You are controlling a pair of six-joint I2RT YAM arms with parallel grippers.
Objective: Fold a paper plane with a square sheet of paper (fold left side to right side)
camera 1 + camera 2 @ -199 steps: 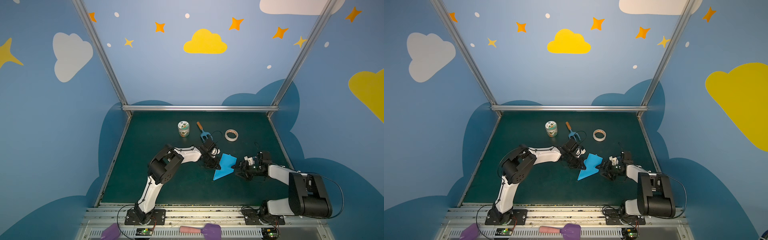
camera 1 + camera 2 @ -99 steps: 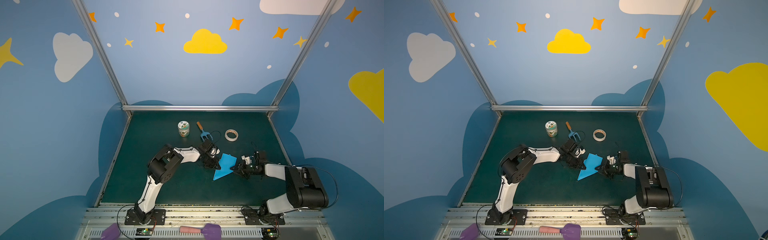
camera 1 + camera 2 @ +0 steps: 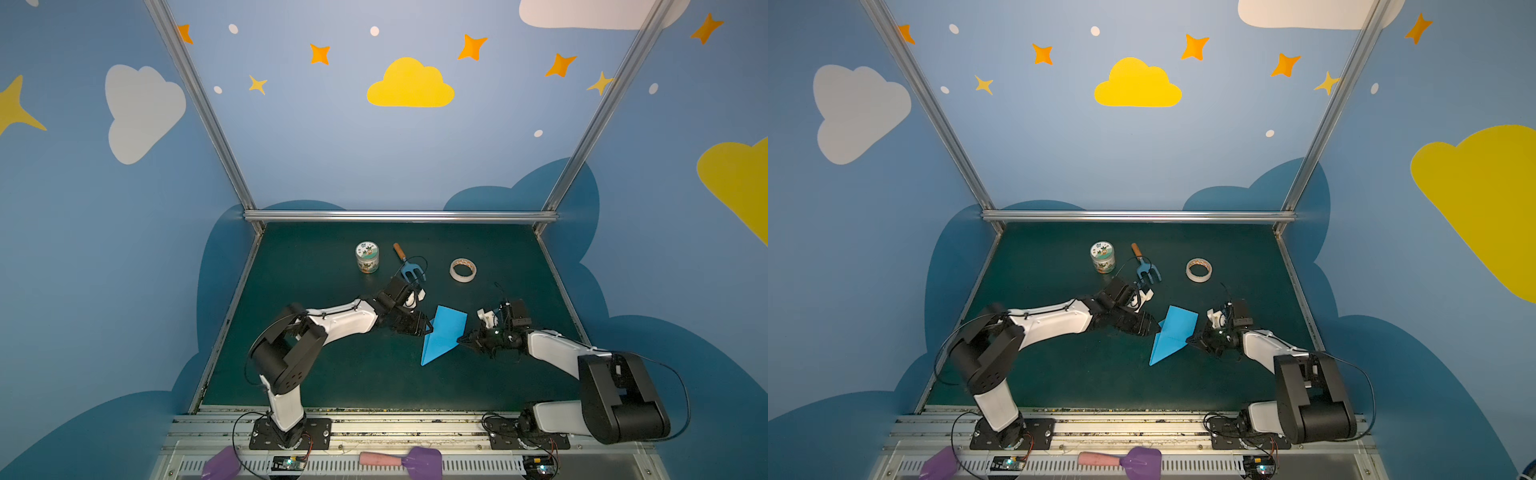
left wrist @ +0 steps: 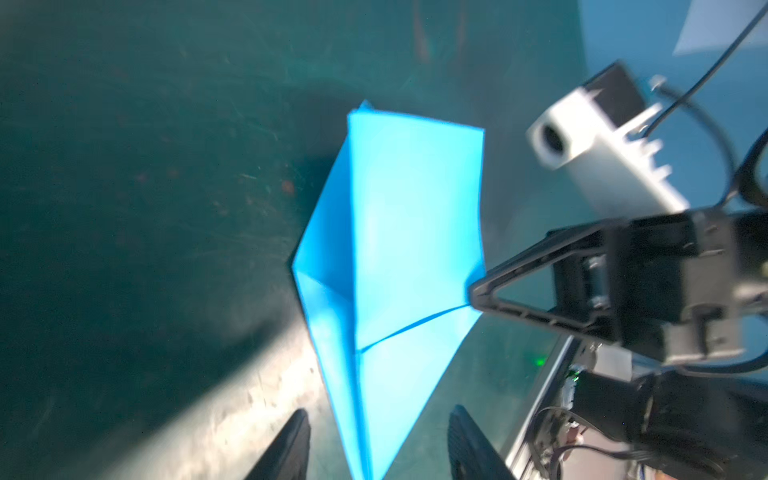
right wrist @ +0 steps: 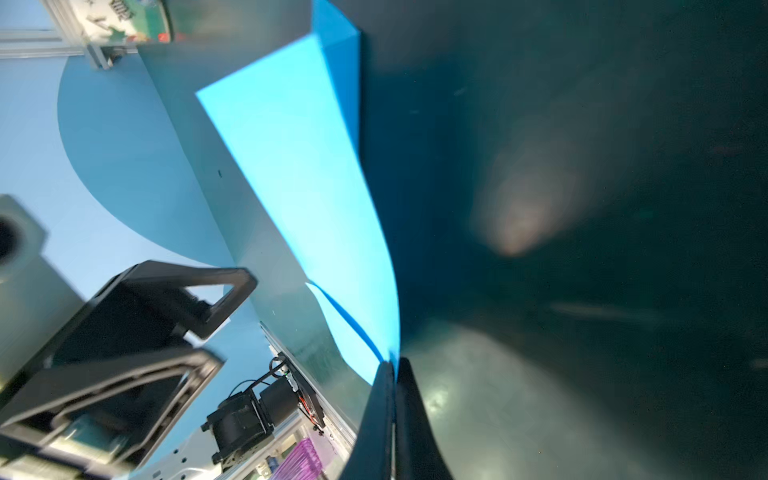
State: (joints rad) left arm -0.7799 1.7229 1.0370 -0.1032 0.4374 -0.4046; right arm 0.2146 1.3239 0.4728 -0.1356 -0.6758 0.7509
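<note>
1. The right fingers are clamped shut on the edge of the sheet of paper; a hard pull could tear or uncrease it.
2. The left fingers stand open, a corner of the sheet between them, unheld; it may slide.

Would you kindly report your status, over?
Left hand open at the paper. Right hand shut on its right edge. Fork, tape roll apart, behind.

The worktop holds 1 paper plane, 1 little round tin, 1 small blue fork and 1 roll of tape. There are 2 robot arms: the left arm and the right arm. Each arm has 1 hand, so that makes 2: the left hand and the right hand. Past the front edge of the worktop lie 2 purple scoops.
</note>
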